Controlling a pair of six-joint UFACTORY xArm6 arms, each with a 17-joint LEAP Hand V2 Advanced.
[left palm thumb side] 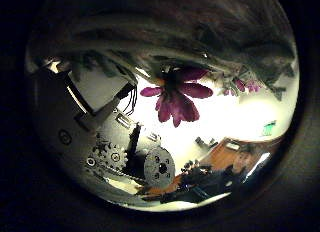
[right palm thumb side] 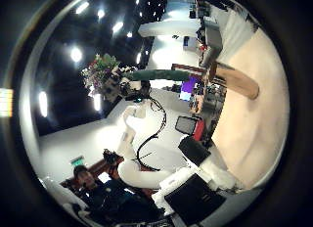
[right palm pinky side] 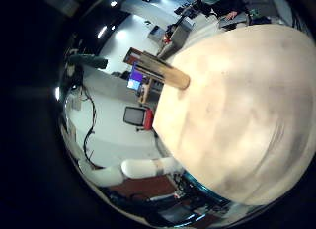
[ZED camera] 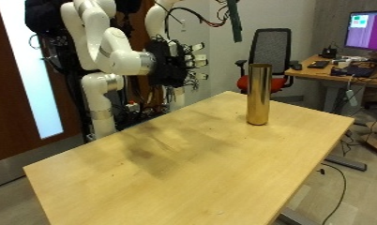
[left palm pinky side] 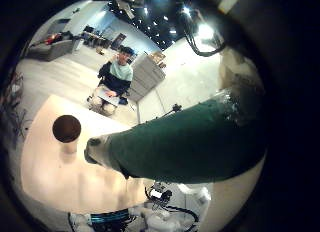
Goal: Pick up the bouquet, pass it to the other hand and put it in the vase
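A tall gold vase (ZED camera: 257, 94) stands upright near the far corner of the wooden table (ZED camera: 176, 164). My right hand (ZED camera: 172, 66) hangs off the table's far side, away from the vase, with relaxed fingers and nothing in it. The bouquet (right palm thumb side: 103, 70) is raised high in my left hand (right palm thumb side: 124, 82), as the right thumb side palm view shows. Its wrapped stems (left palm pinky side: 180, 142) cross the left little finger side palm view close to the palm. A flower (left palm thumb side: 175, 92) fills the middle of the left thumb side palm view. The vase also shows from above (left palm pinky side: 67, 128) and from the side (right palm pinky side: 163, 69).
An office chair (ZED camera: 274, 52) and a desk with a monitor (ZED camera: 364, 33) stand behind the table's far corner. The table's near edge (ZED camera: 238, 202) runs along the front.
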